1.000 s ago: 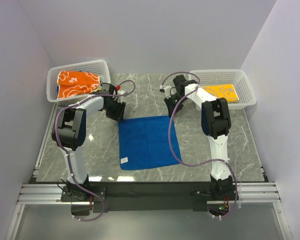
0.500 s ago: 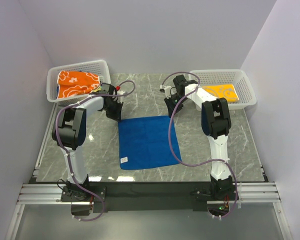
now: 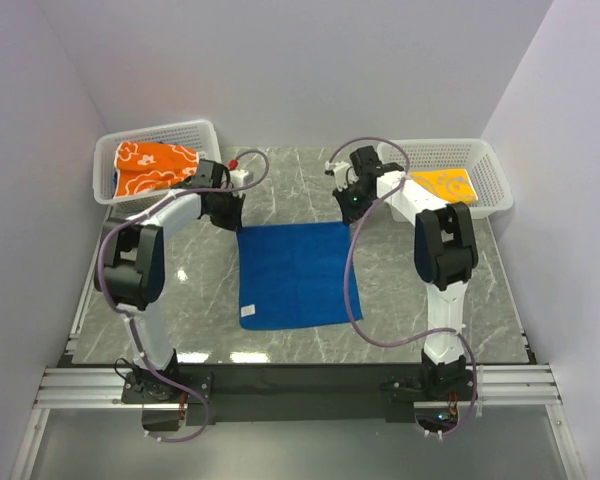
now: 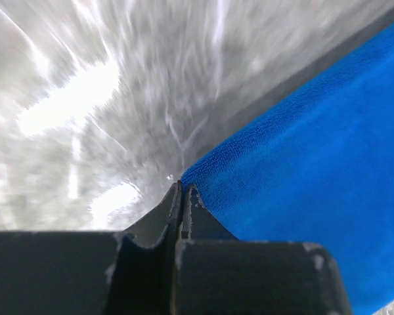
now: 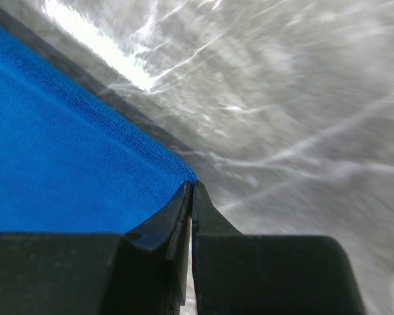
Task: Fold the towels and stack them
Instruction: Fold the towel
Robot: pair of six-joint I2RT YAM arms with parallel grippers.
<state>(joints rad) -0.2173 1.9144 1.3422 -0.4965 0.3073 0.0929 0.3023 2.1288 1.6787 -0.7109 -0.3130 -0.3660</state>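
Note:
The plain royal blue towel [image 3: 292, 275] lies spread on the marble table between my arms. My left gripper [image 3: 236, 216] is shut on its far left corner; in the left wrist view the closed tips [image 4: 182, 188] pinch the blue hem [image 4: 295, 164]. Over at the far right corner my right gripper [image 3: 352, 211] is shut too, its tips [image 5: 192, 186] meeting on the cloth edge [image 5: 65, 164]. An orange towel with white flowers [image 3: 152, 165] sits bunched in the left basket. A yellow towel [image 3: 443, 185] lies flat in the right basket.
A white mesh basket [image 3: 160, 130] stands at the back left and another [image 3: 496, 185] at the back right. Cables loop from both arms over the table. Grey walls close in on three sides. A black rail runs along the near edge [image 3: 300, 378].
My left gripper has shut on the blue towel's far left corner. Both grippers have drawn back toward the far side with the corners, and the towel's near edge has slid away from the arm bases.

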